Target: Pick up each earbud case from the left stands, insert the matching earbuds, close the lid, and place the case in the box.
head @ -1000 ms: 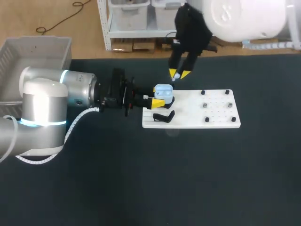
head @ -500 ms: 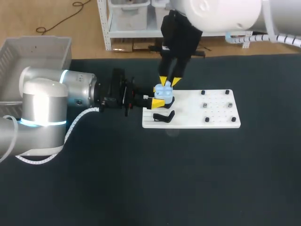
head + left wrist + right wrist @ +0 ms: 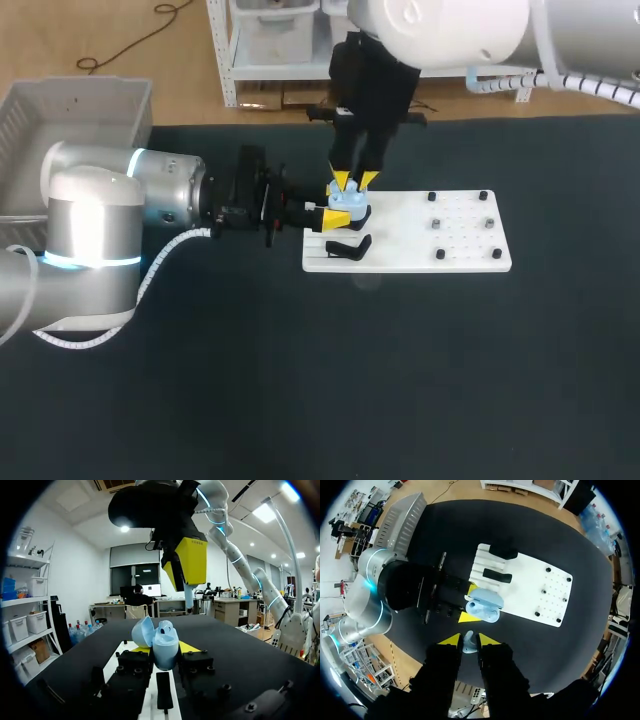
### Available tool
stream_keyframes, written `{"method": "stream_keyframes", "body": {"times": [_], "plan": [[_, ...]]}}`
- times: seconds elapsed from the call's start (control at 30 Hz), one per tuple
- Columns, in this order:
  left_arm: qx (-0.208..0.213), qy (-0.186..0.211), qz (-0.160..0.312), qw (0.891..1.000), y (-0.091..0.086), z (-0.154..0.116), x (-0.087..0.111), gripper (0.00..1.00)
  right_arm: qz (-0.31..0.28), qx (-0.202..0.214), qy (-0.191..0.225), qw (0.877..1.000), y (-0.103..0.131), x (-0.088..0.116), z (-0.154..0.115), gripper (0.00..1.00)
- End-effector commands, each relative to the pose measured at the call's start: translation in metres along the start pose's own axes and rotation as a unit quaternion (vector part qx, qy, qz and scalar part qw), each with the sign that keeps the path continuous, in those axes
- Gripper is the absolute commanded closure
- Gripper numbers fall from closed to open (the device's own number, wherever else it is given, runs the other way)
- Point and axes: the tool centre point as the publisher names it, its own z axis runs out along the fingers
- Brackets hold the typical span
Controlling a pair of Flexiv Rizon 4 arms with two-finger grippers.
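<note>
Overhead (pointing down), right claw [image 3: 354, 181] pinches earbud [image 3: 468, 644]; left claw [image 3: 164, 650] clamps open case [image 3: 485, 605].

Earbud [image 3: 468, 643] between fingers [image 3: 451, 639] — open case [image 3: 485, 606] ahead.

Centre of the head view, on the table [image 3: 300, 380]: board [image 3: 450, 240], stand [image 3: 347, 248] on its left end. Just behind that stand, earbud case [image 3: 350, 203], clamped between the fingers of the left gripper [image 3: 342, 210], in from the frame's left. Directly above the case, right gripper [image 3: 354, 181] pinching an earbud [image 3: 468, 643]. Upper left corner, well apart from the board: box [image 3: 70, 110].
</note>
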Motion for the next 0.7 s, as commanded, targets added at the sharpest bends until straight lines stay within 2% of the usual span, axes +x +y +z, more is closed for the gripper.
{"method": "stream_keyframes", "body": {"times": [0.03, 0.17, 0.47, 0.7], "plan": [[-0.001, 0.001, 0.000, 1.000, -0.0006, 0.0001, -0.0003, 1.00, 0.000, 0.000, 0.000, 1.000, -0.0003, 0.0005, -0.0003, 1.00], [-0.001, 0.001, 0.000, 1.000, -0.0006, 0.0001, -0.0003, 1.00, -0.004, 0.004, -0.004, 1.000, -0.0001, -0.0005, -0.0001, 1.00], [-0.001, 0.001, 0.000, 1.000, -0.0006, 0.0001, -0.0003, 1.00, -0.060, 0.027, -0.034, 0.997, 0.0040, -0.0059, 0.0008, 1.00], [-0.001, 0.001, 0.000, 1.000, -0.0006, 0.0001, -0.0003, 1.00, -0.102, 0.031, -0.028, 0.994, 0.0064, -0.0065, 0.0015, 1.00]]}}
